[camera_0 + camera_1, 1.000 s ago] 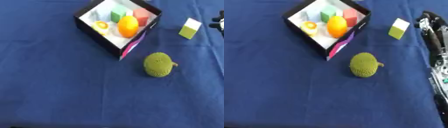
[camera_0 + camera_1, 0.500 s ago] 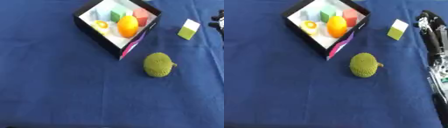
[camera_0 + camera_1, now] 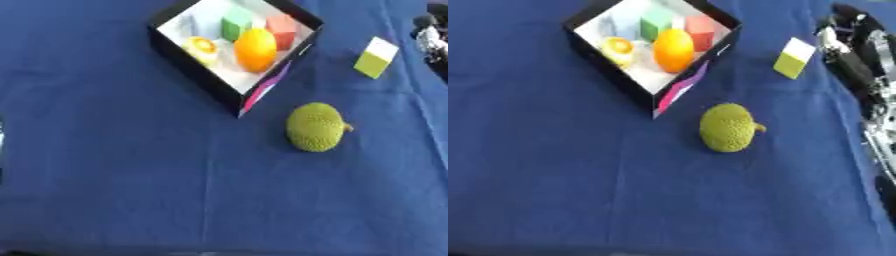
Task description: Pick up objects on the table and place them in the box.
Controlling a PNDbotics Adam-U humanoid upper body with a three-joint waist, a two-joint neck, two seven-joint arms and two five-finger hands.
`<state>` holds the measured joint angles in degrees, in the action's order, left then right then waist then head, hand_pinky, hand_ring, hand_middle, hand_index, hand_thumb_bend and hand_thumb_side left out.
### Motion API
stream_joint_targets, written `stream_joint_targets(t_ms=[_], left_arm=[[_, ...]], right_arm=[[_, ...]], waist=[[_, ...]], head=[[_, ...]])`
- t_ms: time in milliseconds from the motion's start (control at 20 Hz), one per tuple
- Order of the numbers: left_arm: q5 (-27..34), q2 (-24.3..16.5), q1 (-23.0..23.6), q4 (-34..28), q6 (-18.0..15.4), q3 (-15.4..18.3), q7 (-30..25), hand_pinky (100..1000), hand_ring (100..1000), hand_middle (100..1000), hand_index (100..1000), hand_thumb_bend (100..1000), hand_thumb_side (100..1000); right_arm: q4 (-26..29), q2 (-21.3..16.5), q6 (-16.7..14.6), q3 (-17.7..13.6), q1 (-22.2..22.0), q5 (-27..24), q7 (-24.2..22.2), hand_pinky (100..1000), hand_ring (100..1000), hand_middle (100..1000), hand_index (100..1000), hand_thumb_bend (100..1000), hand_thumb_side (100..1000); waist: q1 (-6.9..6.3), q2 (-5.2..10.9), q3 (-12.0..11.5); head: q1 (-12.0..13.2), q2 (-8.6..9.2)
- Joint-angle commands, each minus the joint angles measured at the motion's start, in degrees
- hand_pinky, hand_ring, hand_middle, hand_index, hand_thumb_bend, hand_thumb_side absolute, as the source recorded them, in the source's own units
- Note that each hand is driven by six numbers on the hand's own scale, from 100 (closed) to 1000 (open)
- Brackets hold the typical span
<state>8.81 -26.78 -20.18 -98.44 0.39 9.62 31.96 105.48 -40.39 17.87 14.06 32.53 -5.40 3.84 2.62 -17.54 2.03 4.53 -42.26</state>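
We see wide bare blue cloth [image 3: 131, 190] across near and left area, free for passage. Black box [image 3: 194, 76] stands far centre, holding orange ball [image 3: 255, 50] and blocks. Green bumpy fruit [image 3: 316, 127] lies just right of box's near corner. Yellow-white block [image 3: 375, 58] sits far right, near our right hand [image 3: 852, 47]; narrow gap between them.

One box [image 3: 197, 80], five items inside, two outside.

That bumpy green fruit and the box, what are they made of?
The green fruit looks like a matte toy, perhaps plastic or foam: evenly bumpy skin, no shine. The box seems to be thin card: black outside, white inside, a coloured strip on one wall.
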Motion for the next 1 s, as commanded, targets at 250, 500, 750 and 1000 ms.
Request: stream_joint_targets(t_ms=[250, 500, 750, 1000], left_arm=[[-1.1, -1.4, -0.2, -1.6, 0.5, -0.3, -0.9, 696, 756, 789, 849, 100, 624], [-1.6, -1.4, -0.1, -2.4, 0.4, -0.5, -1.2, 697, 757, 789, 847, 100, 616], [-1.7, -0.8, -0.4, -2.8, 0.5, -0.4, -1.2, 696, 755, 786, 842, 100, 612], [-1.6, -0.2, -0.6, -2.9, 0.7, -0.3, -1.1, 696, 755, 785, 841, 100, 610]], right_arm=[[8.9, -10.7, 8.7, 4.2, 6.6, -0.8, -8.2, 970, 832, 782, 892, 100, 470], [9.1, -13.5, 10.0, 7.4, 10.8, -1.9, -13.2, 972, 845, 792, 909, 100, 393], [9.1, -14.9, 10.1, 9.8, 12.0, -1.0, -21.3, 982, 865, 799, 909, 100, 229], [9.1, -15.0, 9.4, 10.3, 12.1, 1.5, -27.2, 988, 873, 806, 893, 161, 100]], waist=[[0.85, 3.15, -0.2], [0.96, 3.28, -0.1], [0.92, 3.33, 0.0], [0.77, 3.38, 0.0]], head=[[0.0, 0.29], [0.0, 0.09], [0.0, 0.06], [0.1, 0.02]])
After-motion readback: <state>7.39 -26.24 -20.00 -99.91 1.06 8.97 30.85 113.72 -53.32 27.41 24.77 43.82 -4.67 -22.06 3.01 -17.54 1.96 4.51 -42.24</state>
